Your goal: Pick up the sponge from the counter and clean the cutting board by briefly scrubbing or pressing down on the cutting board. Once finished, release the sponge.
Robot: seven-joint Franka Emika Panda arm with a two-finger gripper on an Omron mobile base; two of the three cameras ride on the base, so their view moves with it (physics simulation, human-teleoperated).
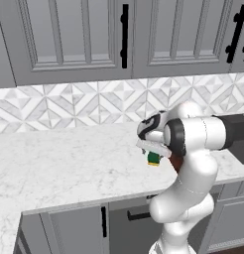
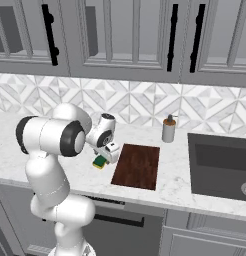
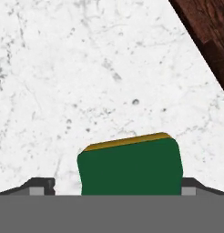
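The claw [image 2: 104,159] hangs just above the counter [image 1: 64,163], open around the sponge [image 2: 100,162], which sits between its fingertips with the green face toward the hand camera and a yellow edge showing along one side. The board [image 2: 137,165] lies just to the right of it, near the counter's front edge, with a soap bottle [image 2: 168,129] behind and the sink [image 2: 220,167] further right. From where I stand, the next job is closing the fingers on the sponge, before lifting it and carrying it sideways over the board. I'd keep it lifted enough to pass the board's near edge, aim for the middle of the wood, then lower straight and press flat, not tilted.
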